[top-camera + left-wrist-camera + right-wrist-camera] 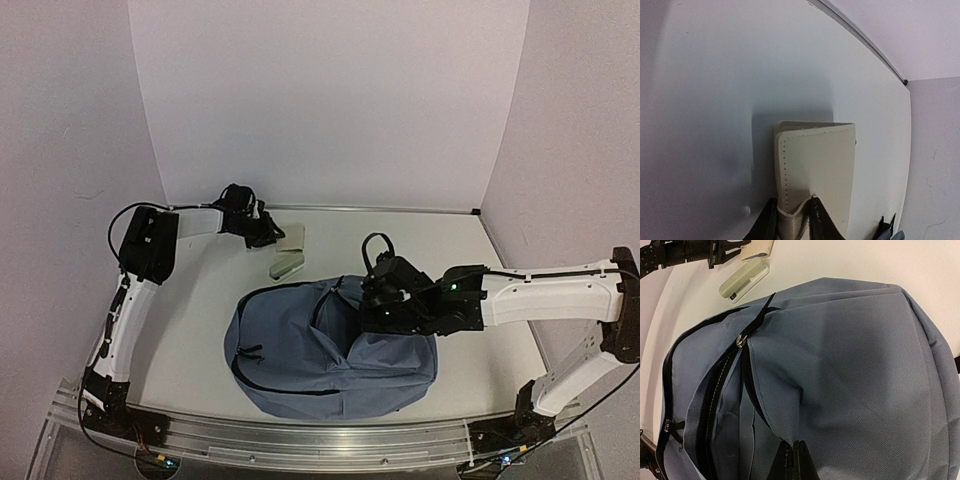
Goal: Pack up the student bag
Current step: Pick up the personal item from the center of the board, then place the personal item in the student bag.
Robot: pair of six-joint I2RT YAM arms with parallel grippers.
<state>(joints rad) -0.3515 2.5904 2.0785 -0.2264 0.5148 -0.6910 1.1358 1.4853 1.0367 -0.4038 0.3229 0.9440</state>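
Grey-blue backpack (300, 360) lying in the middle of the table (190, 300), main zip open; right gripper (792, 456) pressed together against its fabric beside the opening; left gripper (792, 207) left of centre, pinching a cream wallet (820, 160) by its edge; pale green stapler (286, 267) near the wallet

The student bag (300, 365) fills the near middle of the desk (190, 290), and its zip opening (325, 300) gapes only narrowly. The right gripper (378, 300), with its fingers (785, 462) pinched on the fabric beside that opening, lies with its arm across the bag's right side. Just behind the bag, a pale green stapler (285, 267) and a cream wallet (294, 238), nipped by the left gripper (272, 236), crowd the gap. The desk's far right and near left lie open.
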